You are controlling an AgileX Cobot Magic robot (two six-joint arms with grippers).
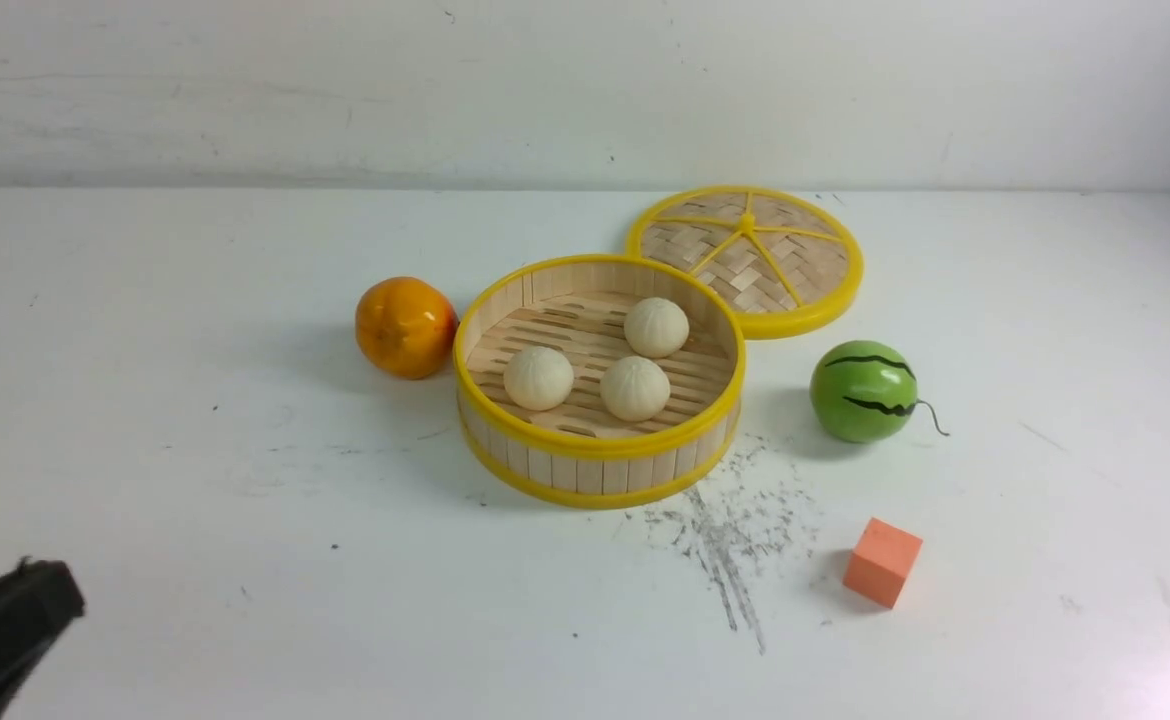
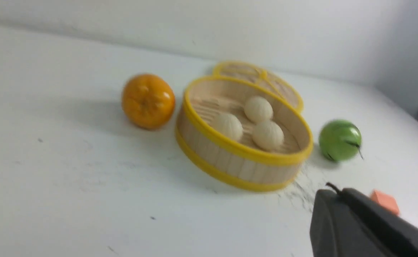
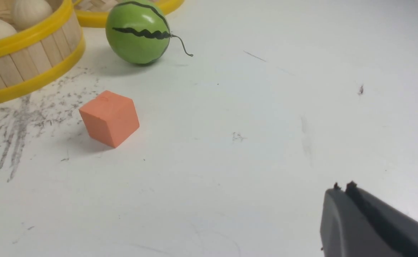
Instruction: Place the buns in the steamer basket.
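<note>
Your left gripper (image 1: 40, 590) hovers high over the near left corner of the table (image 1: 195, 500), its jaws pressed together and empty, well apart from everything else. Your right gripper (image 3: 341, 191) shows only in its own wrist view, likewise closed with nothing between its fingers, hovering over bare table near the orange cube (image 1: 882, 561). All three buns (image 1: 538, 377) (image 1: 634, 388) (image 1: 656, 327) lie inside the steamer basket (image 1: 600, 470), two nearer you and one behind, none touching the wall. The orange fruit (image 1: 405, 327) rests just beside the basket's left side. The woven lid (image 1: 745, 260) lies flat behind the basket, right of centre. The green melon ball (image 1: 865, 391) stands to the basket's right.
</note>
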